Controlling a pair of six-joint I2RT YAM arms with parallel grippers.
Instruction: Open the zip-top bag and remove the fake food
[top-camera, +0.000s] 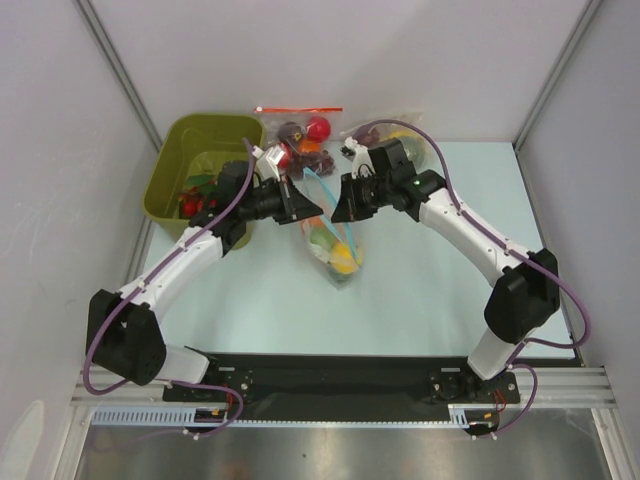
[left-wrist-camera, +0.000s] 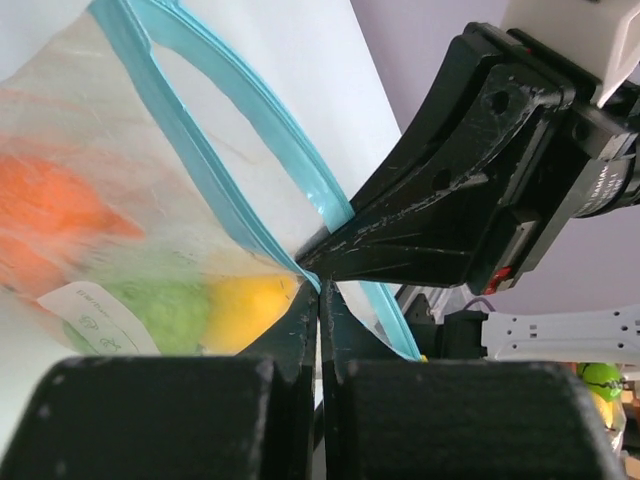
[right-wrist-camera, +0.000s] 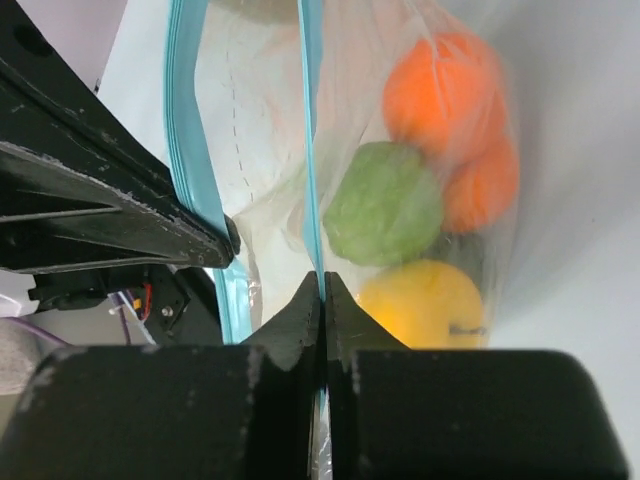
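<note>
Right wrist view: right gripper (right-wrist-camera: 322, 292) pinched closed on one lip of the zip-top bag (right-wrist-camera: 190, 120), left gripper (left-wrist-camera: 318, 300) clamped on the opposite lip, fake food (right-wrist-camera: 385, 205) bunched just beyond the jaw tips. Uneven pulling could slip the slick plastic free.

This is a lab test cell, not a home. My arms (top-camera: 190, 260) are bolted to a black base plate (top-camera: 330, 385) on an aluminium rail (top-camera: 330, 420), purple cables (top-camera: 86, 360) looping along them. Plain white panels (top-camera: 50, 150), joined by grey metal posts (top-camera: 115, 65), wall in the pale tabletop (top-camera: 250, 310) left, right and beyond my fingers (left-wrist-camera: 285, 345); an olive bin (top-camera: 162, 170) sits just left of them.
</note>
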